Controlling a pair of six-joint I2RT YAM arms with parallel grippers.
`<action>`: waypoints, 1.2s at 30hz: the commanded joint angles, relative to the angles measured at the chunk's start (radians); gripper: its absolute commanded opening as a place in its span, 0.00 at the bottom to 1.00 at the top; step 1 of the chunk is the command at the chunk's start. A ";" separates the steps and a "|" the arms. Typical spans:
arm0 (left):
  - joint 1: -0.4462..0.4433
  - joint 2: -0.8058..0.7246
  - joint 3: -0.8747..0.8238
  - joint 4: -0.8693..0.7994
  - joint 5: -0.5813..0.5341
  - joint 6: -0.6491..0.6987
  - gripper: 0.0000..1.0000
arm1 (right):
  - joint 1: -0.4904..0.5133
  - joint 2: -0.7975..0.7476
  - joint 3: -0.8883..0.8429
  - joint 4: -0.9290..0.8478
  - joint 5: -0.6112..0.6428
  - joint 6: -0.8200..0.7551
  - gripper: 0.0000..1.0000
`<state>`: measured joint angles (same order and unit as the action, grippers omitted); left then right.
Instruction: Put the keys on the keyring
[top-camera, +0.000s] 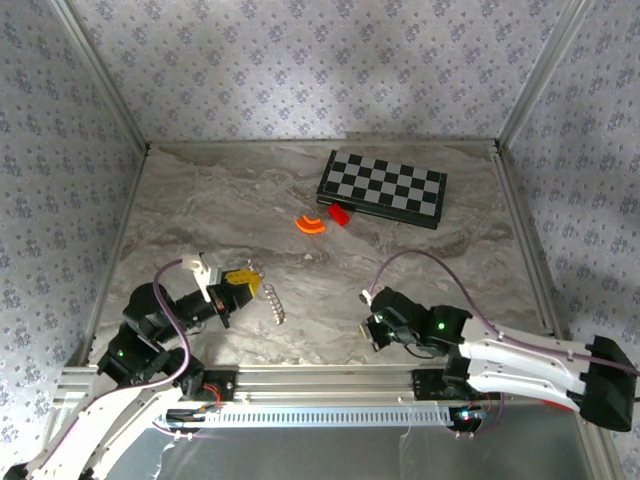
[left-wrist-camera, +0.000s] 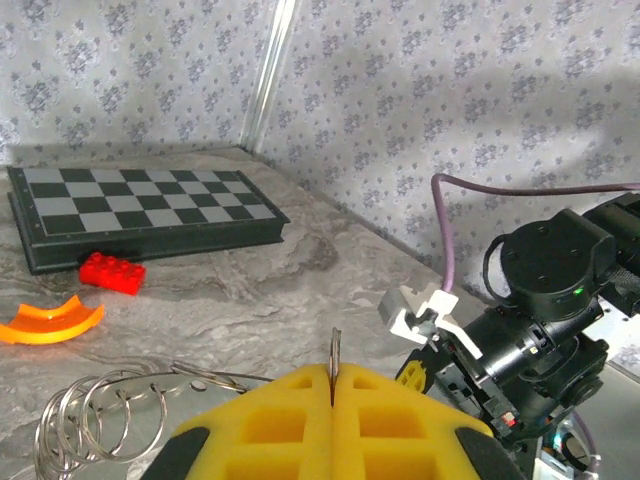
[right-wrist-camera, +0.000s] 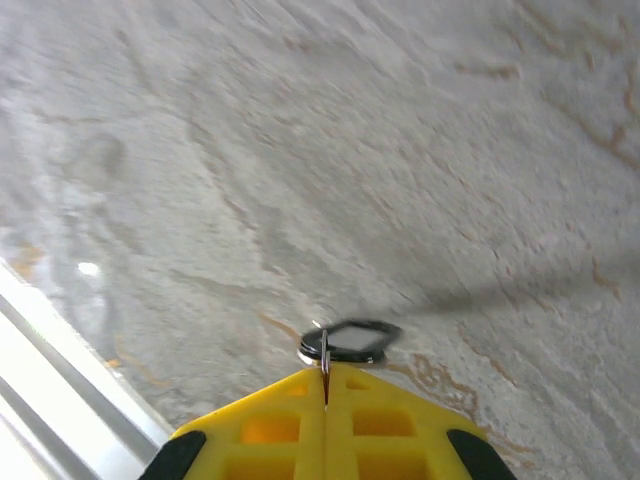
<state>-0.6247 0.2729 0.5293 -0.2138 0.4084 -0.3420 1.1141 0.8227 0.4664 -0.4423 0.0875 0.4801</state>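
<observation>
- Key – dark oblong head, silvery blade end – is seen right at the tips of the right gripper, low over the marbled table.
- Its yellow pads are pressed together; a thin silvery edge joined to the key is pinched between them, so the key is gripped by its metal end while the head sticks out just beyond the tips.
- In the top view this gripper sits near the front edge of the table, right of centre.
- The left gripper is likewise closed, with a thin metal edge of the keyring clamped between its pads; the wire coils trail off to one side of the fingers.
- The two grippers are well apart – key and keyring are not touching.
- A chessboard, a red block and an orange arc piece lie farther back on the table.
</observation>
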 joint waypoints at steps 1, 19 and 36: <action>-0.008 0.008 0.085 0.008 0.054 0.015 0.00 | 0.049 -0.102 0.013 0.010 0.063 -0.097 0.00; -0.035 0.130 0.197 -0.020 0.262 0.072 0.00 | 0.130 -0.176 0.183 0.142 -0.077 -0.510 0.00; -0.089 0.267 0.287 -0.132 0.347 0.266 0.00 | 0.131 -0.107 0.327 0.126 -0.201 -0.521 0.00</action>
<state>-0.6910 0.5289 0.7666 -0.3313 0.7212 -0.1486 1.2396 0.7059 0.7513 -0.3172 -0.0776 -0.0246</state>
